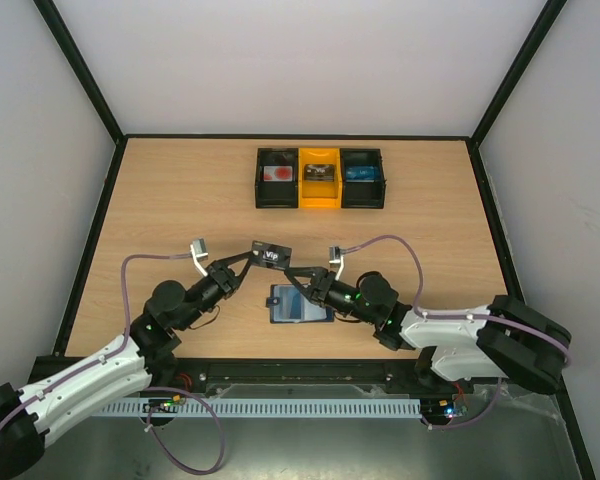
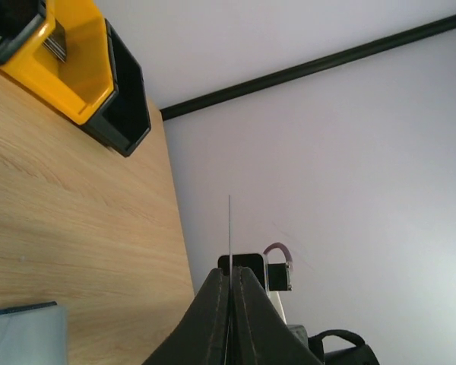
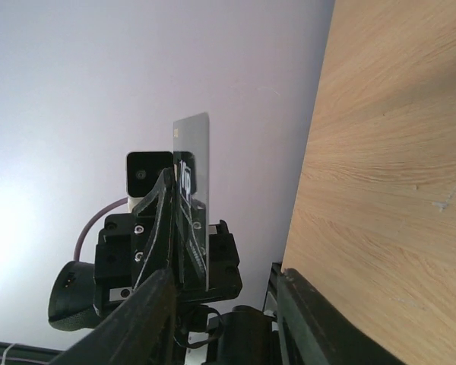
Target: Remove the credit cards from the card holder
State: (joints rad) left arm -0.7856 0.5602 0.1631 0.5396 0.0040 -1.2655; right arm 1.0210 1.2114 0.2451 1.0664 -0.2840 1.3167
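Tabletop (image 1: 180,200): pale wood, with white walls round it and black strips along the edges.
Boxes (image 1: 320,178): three in a row at the upper centre of the top view, black, yellow, black, touching side to side. Each has something small inside.
Holder (image 1: 300,304): lies open and flat at the lower centre of the top view, pale pockets up, between the two arms.
Card (image 1: 271,255): dark with pale lettering, held off the tabletop, just above and left of the holder in the top view. The left wrist view shows it edge-on as a thin line; the right wrist view shows one face, upright against the wall.
Left pincer (image 1: 252,253): closed tight on one end of the card, a finger pressed to each face.
Right pincer (image 1: 302,278): fingers stand apart with the card's other end between them. It hangs over the holder's upper edge, tips toward the card; whether they touch it I cannot tell.
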